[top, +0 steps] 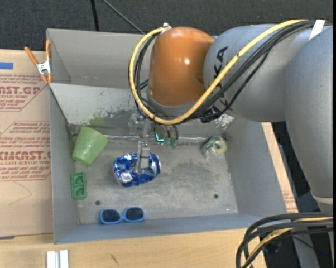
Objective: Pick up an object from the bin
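Observation:
My gripper (144,162) reaches down near the middle of the bin, its fingers lowered onto a crumpled blue and white wrapper (135,170). The wrapper bulges out on both sides of the fingers. Whether the fingers pinch it cannot be made out. A light green cup (89,144) lies on its side to the left of the wrapper.
A small green block (78,185) lies by the left wall. Blue sunglasses (122,215) rest near the front wall. A small pale green and white thing (215,145) sits to the right. The arm's orange cover and cables hang above the bin's back half.

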You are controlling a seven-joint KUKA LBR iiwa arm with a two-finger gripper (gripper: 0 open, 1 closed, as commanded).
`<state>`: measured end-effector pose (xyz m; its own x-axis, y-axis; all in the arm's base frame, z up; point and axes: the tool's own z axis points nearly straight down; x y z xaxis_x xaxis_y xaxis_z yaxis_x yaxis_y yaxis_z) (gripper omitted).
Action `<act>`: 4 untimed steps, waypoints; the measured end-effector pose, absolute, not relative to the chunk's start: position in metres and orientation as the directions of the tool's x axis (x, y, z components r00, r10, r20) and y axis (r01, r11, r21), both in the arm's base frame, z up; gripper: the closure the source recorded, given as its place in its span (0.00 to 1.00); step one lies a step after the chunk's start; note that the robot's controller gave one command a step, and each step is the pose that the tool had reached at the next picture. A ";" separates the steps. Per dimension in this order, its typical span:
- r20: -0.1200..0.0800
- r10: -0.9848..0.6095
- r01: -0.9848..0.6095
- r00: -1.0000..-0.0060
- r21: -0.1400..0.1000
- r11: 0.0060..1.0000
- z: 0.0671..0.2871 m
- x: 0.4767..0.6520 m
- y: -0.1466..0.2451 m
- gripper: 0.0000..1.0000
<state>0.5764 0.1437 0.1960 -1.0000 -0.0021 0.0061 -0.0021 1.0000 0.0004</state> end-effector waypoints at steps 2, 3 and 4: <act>-0.013 0.061 0.061 -0.998 0.006 0.998 0.076 0.561 0.100 1.00; -0.010 0.061 0.061 -0.998 0.003 0.998 0.229 0.581 0.081 1.00; -0.010 -0.108 -0.108 -0.994 0.001 0.994 0.305 0.578 0.087 1.00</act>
